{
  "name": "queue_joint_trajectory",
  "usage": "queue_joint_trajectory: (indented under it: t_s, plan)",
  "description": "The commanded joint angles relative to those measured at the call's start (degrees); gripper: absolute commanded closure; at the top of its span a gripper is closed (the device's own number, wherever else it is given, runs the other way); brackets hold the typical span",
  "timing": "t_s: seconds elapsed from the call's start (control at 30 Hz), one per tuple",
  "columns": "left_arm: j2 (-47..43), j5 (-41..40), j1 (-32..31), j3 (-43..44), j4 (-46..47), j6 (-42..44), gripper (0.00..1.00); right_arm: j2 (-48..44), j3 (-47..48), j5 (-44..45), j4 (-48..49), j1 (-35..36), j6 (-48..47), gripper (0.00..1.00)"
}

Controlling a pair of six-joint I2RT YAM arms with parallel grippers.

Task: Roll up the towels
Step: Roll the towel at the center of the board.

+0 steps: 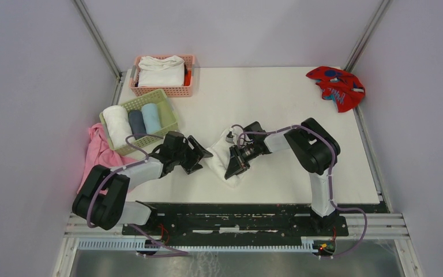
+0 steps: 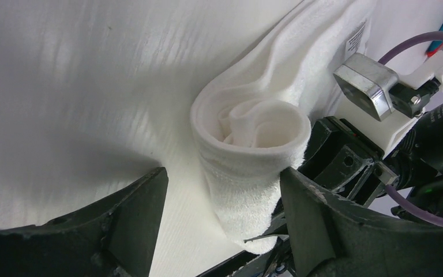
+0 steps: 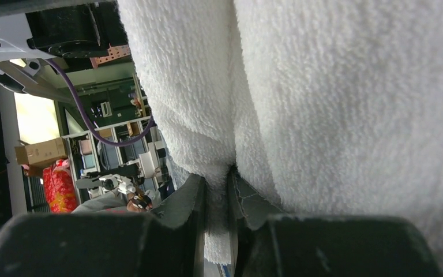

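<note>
While the right gripper (image 3: 216,184) pinches a fold of the partly rolled white towel (image 1: 219,163), just right of the green basket (image 1: 156,137), the left gripper (image 1: 201,154) stands wide open and empty at the roll's end. This terry looks soft, light and floppy, so it is best gripped across the thick roll.

A: What sort of place is this?
B: A robotics lab: a white table (image 1: 300,109) boxed in by plain panels (image 1: 34,86) on aluminium posts (image 1: 99,37), cluttered shelves (image 3: 112,130) and a cardboard box (image 3: 39,153) beyond
</note>
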Motion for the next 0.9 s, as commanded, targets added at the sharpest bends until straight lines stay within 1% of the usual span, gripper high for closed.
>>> queue_joint_trajectory:
  t_s: [0.0, 0.13, 0.23, 0.33, 0.43, 0.57, 0.67, 0.73, 0.87]
  plan:
    - [2.3, -0.1, -0.9, 1.4, 4.0, -3.6, 0.22, 2.5, 0.2, 5.0, -2.5, -0.1, -1.6, 0.82]
    - [-0.2, -1.3, -1.5, 0.3, 6.4, -5.3, 0.21, 2.7, 0.4, 5.5, -3.0, -0.1, -1.8, 0.82]
    - [-2.1, -3.5, -1.7, 1.4, 3.8, -5.1, 0.21, 2.4, 0.4, 5.9, -3.4, -0.1, -2.0, 0.82]
    - [-0.1, -4.7, -2.0, 4.0, -0.9, -3.8, 0.21, 2.3, 0.7, 6.1, -4.1, -0.1, -2.3, 0.82]
    - [2.8, -5.3, -2.8, 5.0, -2.8, -3.5, 0.23, 1.5, 0.8, 6.7, -4.9, -0.1, -2.7, 0.81]
    - [7.1, -6.7, -3.3, 5.6, -6.4, -3.3, 0.30, -1.0, 0.8, 9.0, -7.2, -0.1, -4.3, 0.80]
    - [10.1, -6.7, -3.4, 5.8, -7.9, -2.9, 0.43, -3.4, 1.0, 12.3, -9.6, -0.1, -6.1, 0.78]
    - [11.7, -6.8, -3.3, 6.2, -9.0, -2.7, 0.48, -5.8, 1.1, 15.2, -11.7, 0.0, -7.6, 0.74]
    - [13.1, -7.0, -3.3, 7.6, -11.1, -2.2, 0.58, -13.3, 0.9, 24.5, -16.3, 1.1, -11.0, 0.58]
